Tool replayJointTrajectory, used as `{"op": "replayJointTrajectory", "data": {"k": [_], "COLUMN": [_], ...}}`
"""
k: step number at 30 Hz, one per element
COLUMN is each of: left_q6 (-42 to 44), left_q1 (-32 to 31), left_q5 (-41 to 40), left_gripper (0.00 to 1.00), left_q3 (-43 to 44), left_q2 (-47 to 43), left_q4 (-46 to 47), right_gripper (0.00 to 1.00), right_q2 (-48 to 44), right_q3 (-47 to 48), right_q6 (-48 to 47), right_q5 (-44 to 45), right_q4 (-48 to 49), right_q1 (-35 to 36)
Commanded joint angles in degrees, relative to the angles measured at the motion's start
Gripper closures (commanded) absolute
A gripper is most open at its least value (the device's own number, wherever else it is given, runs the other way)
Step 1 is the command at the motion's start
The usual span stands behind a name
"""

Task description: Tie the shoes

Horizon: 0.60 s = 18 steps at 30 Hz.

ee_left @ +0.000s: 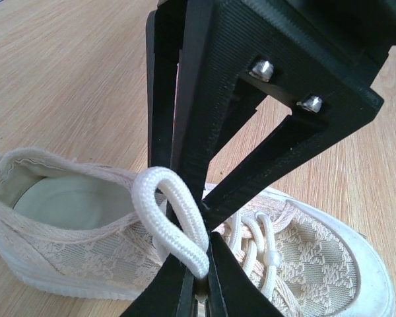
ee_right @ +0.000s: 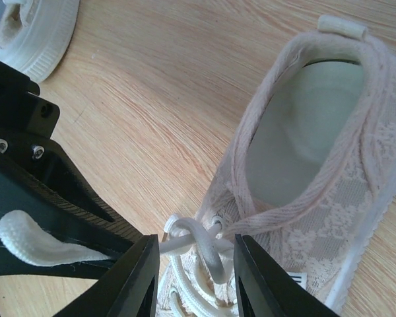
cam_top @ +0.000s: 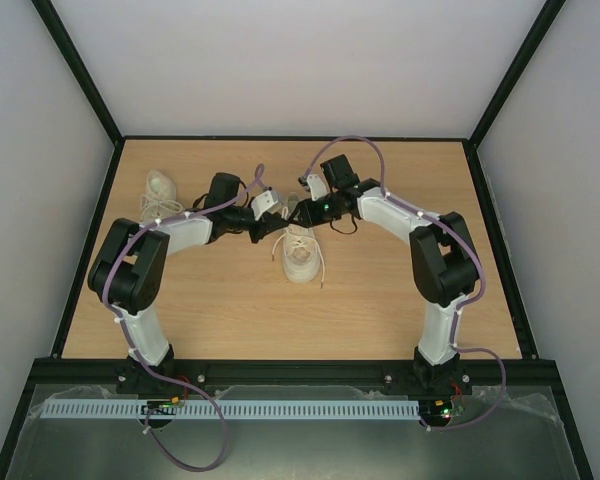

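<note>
While the left gripper [ee_left: 199,281] pinches a lace loop [ee_left: 175,218] shut over the mid-table shoe [cam_top: 300,256], the right gripper [ee_right: 196,254] gapes astride the lace crossing [ee_right: 188,231] (gripping nothing); no bow yet, far-left shoe [cam_top: 160,190] prob. untied too.

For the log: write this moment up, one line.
left gripper: shut on lace loop; right gripper: open astride laces; centre sneaker: untied; far-left sneaker: untouched

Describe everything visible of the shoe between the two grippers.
The shoe is a cream-white low-top of patterned fabric with a pale sole and heel tab, upright on the wooden table, toe toward the arm bases. A loop of its white lace is pinched in the left gripper; the open right gripper straddles the lace crossing.
</note>
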Motion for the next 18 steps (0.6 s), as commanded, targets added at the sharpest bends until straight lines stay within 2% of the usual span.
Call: {"op": "replayJointTrajectory", "data": {"k": [1, 5, 10, 13, 18], "left_q6": [0.74, 0.74, 1.49, 2.05, 1.71], "left_q1": [0.41, 0.40, 0.41, 0.56, 1.10], "left_q5": [2.08, 2.13, 2.03, 1.69, 2.08], "left_gripper": [0.97, 0.97, 0.98, 0.97, 0.97], "left_q3": [0.00, -0.02, -0.14, -0.18, 0.03], "left_q2": [1.00, 1.17, 1.31, 1.73, 2.32], "left_q4": [0.21, 0.16, -0.43, -1.02, -1.48], "right_gripper": [0.66, 0.70, 0.91, 0.98, 0.99], "right_q2": [-0.46, 0.06, -0.76, -1.57, -3.55], "right_q3": [-0.90, -0.45, -0.74, -1.40, -2.40], "right_q6": [-1.43, -1.25, -1.30, -1.38, -0.64], "right_q5": [-1.82, -1.76, -0.60, 0.85, 2.26], "right_q4": [-1.77, -1.36, -0.83, -0.92, -0.04], "right_q1": [0.38, 0.38, 0.38, 0.38, 0.37]}}
